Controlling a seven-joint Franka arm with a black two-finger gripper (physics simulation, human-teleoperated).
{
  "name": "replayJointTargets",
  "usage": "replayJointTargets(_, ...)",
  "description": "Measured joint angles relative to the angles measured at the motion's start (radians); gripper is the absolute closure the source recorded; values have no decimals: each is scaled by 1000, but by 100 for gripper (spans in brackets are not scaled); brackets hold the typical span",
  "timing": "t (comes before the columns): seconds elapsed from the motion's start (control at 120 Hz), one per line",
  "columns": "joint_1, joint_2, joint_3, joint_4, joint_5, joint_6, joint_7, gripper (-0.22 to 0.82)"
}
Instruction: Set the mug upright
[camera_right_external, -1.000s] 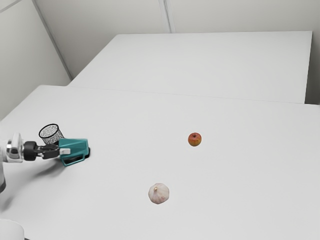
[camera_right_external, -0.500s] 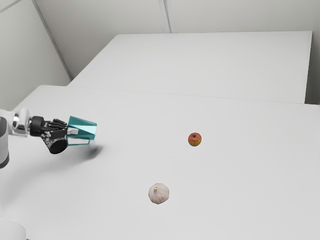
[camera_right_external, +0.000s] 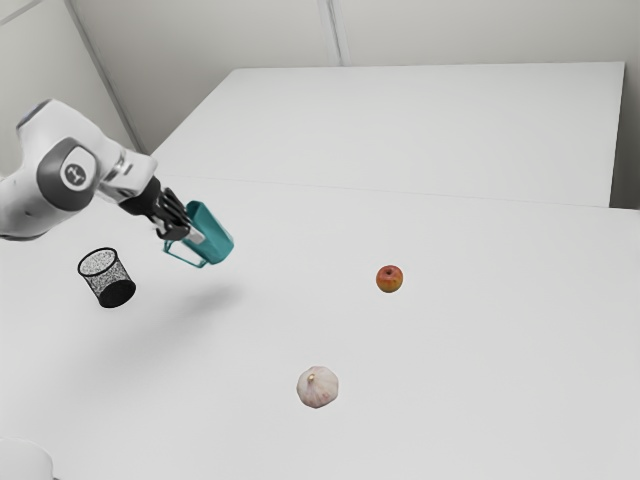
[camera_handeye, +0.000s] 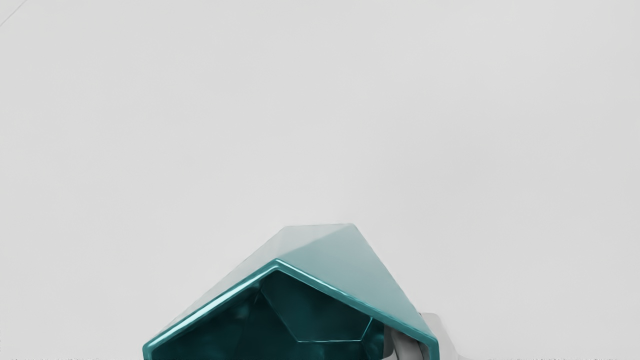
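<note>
Pale walls (camera_right_external: 450, 30) stand beyond the white bench (camera_right_external: 480, 340), and you have the mug (camera_right_external: 216, 238) aloft over its exterior-view left side. Its long axis slants: the mouth points up and left toward your claw (camera_right_external: 192, 232), the base down and right. It's teal, glossy and faceted. Your claw grasps the mug by its wall, one finger (camera_handeye: 407, 346) inside, the other outside. From the exterior view you get the handle (camera_right_external: 184, 259) on the lower side, a black mesh cup (camera_right_external: 112, 276) at left, an apple (camera_right_external: 390, 279) and nearer garlic (camera_right_external: 318, 387); the wrist view lets you look past the angular rim (camera_handeye: 350, 299) into the dark hollow.
</note>
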Motion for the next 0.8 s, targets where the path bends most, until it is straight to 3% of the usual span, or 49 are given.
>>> replayJointTargets(0.067, 14, 98, -49, 18, 7, -2, -37, 79)
replayJointTargets(0.117, 68, 165, -122, 28, 8, -4, -63, 79)
replayJointTargets(0.25, 352, 314, -451, 51, -19, -8, -125, 79)
replayJointTargets(0.375, 614, 353, -761, 53, -36, -23, -178, 79)
replayJointTargets(0.417, 665, 360, -830, 53, -36, -28, -195, 79)
replayJointTargets(0.525, 690, 364, -902, 36, -27, -39, -242, 79)
replayJointTargets(0.667, 655, 339, -932, -4, 8, -41, -300, 79)
replayJointTargets(0.8, 681, 321, -960, -41, 36, -23, -346, 79)
